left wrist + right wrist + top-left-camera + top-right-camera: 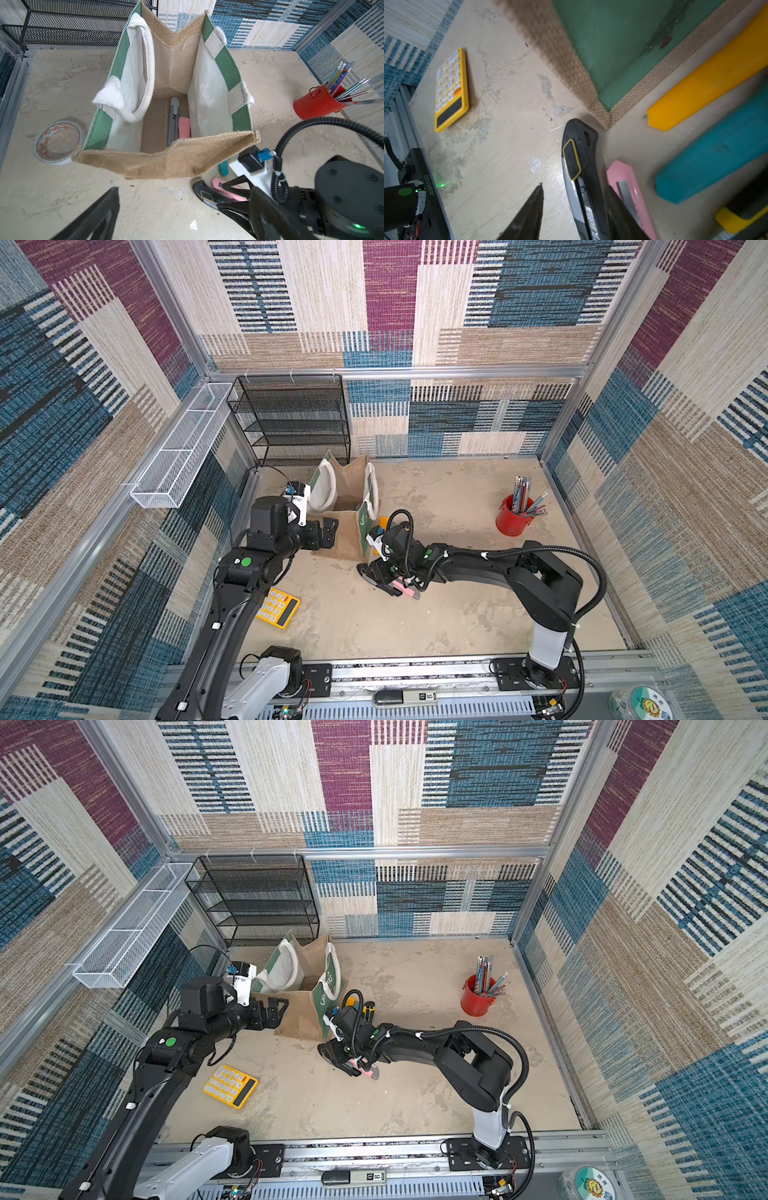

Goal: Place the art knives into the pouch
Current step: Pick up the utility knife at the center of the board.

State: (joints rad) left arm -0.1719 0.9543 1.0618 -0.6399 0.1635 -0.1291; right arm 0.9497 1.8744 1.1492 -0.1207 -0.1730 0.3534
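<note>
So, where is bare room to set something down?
Free: the stretch between the pouch and the red pen cup; also the front, between the yellow calculator and the right arm's base. Crowded: art knives at the right gripper.

The wall of the pouch (166, 164) hides one end of the grey knife (174, 116) and the pink knife (184, 127) inside it.

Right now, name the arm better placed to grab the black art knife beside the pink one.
Right. The open right gripper straddles the black knife; the left gripper sits by the burlap pouch.

Two art knives (173, 120) inside the pouch (166, 164)
</note>
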